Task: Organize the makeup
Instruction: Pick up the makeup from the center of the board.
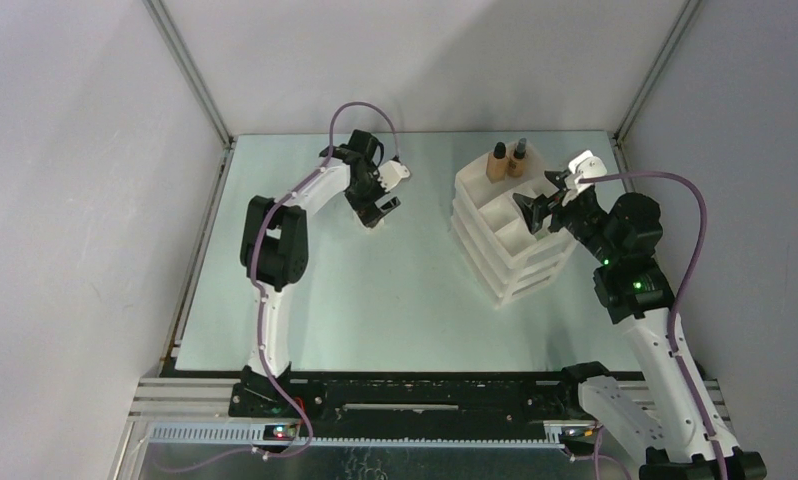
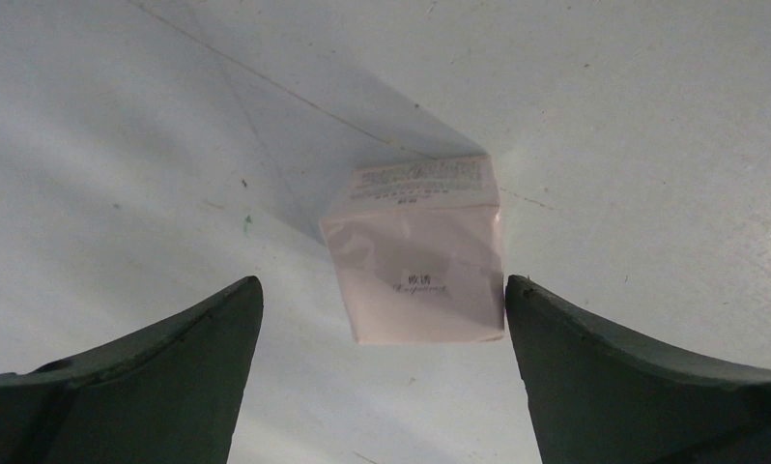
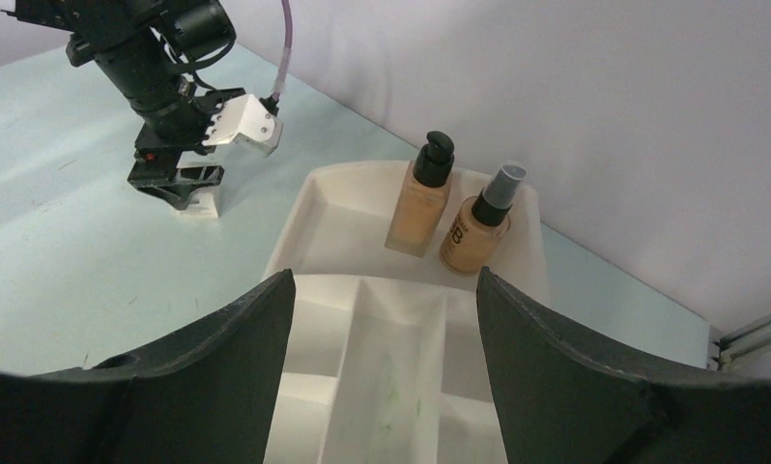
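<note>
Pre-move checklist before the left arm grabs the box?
1. left gripper open: ok.
2. small pink box lined up with the gap between its fingers: ok.
3. box centred in that gap: not ok, it sits close to one finger.
4. right gripper open and empty above the organizer: ok.
5. two bottles upright in the organizer's back compartment: ok.

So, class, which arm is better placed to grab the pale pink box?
Left: the open left gripper straddles the small pale pink box; the right gripper hovers over the white plastic organizer.
</note>
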Controlling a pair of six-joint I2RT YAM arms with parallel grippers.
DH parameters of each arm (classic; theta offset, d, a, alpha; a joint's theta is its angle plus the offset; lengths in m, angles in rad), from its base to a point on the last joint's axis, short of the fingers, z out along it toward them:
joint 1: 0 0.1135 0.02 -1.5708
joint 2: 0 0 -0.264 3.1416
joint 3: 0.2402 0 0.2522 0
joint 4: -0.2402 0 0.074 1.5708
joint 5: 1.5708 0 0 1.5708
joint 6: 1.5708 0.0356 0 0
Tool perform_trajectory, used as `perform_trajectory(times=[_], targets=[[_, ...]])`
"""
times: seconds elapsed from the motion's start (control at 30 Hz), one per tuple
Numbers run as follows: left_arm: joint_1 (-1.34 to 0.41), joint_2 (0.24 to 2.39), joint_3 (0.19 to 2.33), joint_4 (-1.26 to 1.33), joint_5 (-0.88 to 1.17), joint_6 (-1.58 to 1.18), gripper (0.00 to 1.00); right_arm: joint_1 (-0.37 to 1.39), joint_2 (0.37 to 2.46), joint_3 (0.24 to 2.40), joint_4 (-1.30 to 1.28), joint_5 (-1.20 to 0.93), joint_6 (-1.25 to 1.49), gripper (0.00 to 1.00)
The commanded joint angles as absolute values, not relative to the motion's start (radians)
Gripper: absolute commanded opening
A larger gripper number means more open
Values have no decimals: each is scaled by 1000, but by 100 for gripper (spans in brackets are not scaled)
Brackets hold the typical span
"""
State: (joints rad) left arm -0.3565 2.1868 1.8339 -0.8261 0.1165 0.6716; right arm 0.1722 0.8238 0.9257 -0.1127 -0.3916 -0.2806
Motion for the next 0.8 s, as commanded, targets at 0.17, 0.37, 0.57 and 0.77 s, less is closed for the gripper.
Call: perform_trajectory(times=[0.17, 0.37, 0.57, 0.77], targets=[[-344, 2220, 1872, -907, 160, 642, 72, 104, 759, 888, -75, -440, -230, 77], [-342, 2130, 1862, -911, 170, 618, 33, 52, 729, 875, -75, -477, -205, 76], [-381, 1967, 1868, -970, 238, 551, 28, 10, 705, 865, -79, -492, -198, 76], [-495, 1874, 1911, -1054, 220, 507, 29, 8, 698, 865, -87, -498, -202, 76]])
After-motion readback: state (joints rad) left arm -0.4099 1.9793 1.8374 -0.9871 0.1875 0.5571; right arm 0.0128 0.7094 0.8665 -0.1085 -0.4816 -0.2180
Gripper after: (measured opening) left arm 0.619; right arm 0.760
